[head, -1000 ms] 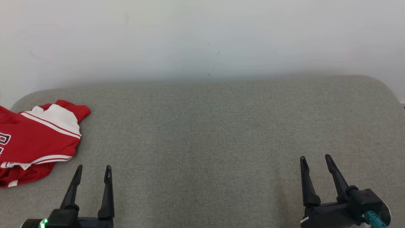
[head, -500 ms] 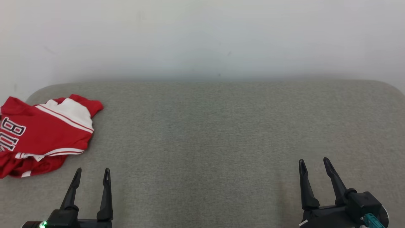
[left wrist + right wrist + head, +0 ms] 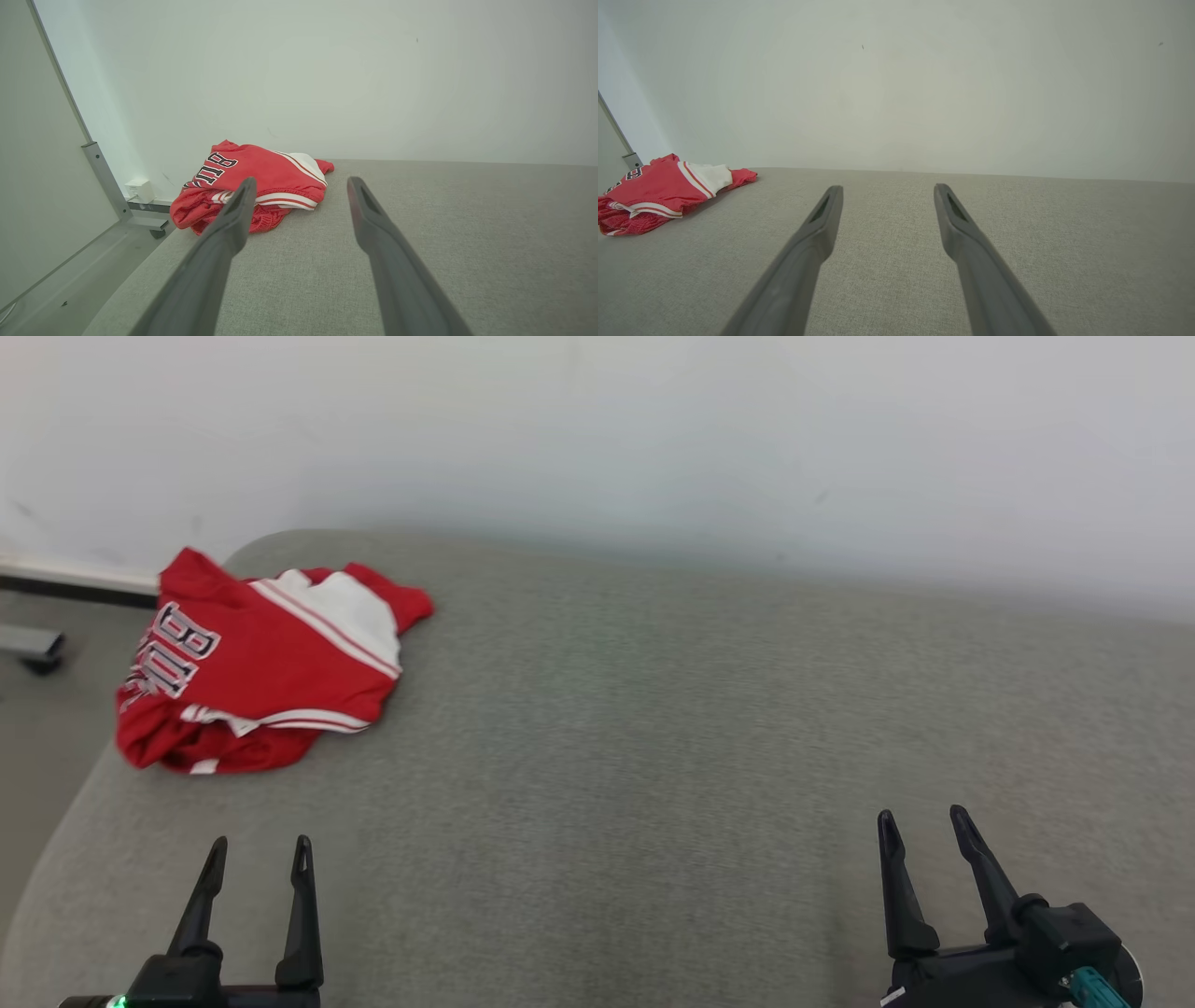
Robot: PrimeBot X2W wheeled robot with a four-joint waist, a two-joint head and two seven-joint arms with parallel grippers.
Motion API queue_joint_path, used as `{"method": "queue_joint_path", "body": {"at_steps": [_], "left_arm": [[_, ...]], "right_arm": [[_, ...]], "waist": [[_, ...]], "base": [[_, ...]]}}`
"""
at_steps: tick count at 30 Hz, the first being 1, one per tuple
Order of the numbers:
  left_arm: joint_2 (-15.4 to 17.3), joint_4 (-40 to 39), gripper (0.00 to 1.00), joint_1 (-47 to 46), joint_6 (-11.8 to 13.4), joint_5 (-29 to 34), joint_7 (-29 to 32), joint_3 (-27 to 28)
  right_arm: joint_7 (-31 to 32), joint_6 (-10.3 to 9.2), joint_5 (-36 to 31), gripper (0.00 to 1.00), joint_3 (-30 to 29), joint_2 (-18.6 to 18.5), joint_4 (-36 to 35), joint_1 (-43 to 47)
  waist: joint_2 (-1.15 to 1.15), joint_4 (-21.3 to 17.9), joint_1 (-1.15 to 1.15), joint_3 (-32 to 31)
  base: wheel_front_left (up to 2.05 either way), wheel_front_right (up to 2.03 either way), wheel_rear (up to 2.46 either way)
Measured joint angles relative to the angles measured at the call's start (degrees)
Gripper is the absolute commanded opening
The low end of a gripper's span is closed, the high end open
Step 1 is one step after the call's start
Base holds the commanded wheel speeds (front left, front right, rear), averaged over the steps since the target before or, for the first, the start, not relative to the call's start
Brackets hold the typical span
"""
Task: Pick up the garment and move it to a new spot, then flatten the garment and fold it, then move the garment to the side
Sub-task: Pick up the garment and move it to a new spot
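Note:
The garment is a crumpled red jersey with white trim and black-and-white lettering, lying at the far left corner of the grey fabric surface. My left gripper stands open near the front left edge, well short of the jersey, nothing between its fingers. My right gripper is open at the front right, far from the garment. The left wrist view has the garment just beyond the open left gripper. In the right wrist view the garment lies far left of the open right gripper.
A pale wall rises right behind the grey surface. Left of the surface the floor drops away, with a metal frame leg and caster and a white wall box nearby. The surface's left edge is rounded.
The head camera has swung left, so the whole picture shifted right and the garment now shows in full. The grippers stay open and the garment lies as before.

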Motion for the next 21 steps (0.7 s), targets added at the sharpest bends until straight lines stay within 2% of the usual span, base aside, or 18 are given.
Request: {"method": "queue_joint_path", "body": {"at_steps": [12,21], "left_arm": [[-0.34,0.76,1.00,0.18,0.16,0.02,0.00,1.30],[-0.40,0.79,1.00,0.80,0.55,0.12,-0.01,2.41]], "right_arm": [[0.00,0.00,-0.05,1.00,0.52,0.00,0.62,-0.05],[0.01,0.00,-0.08,1.00,0.86,0.00,0.83,-0.23]], "waist": [[0.00,8.88,0.00,0.31],[0.00,12.39,0.00,0.65]], "base": [[0.00,0.00,0.00],[0.00,0.00,0.00]]}}
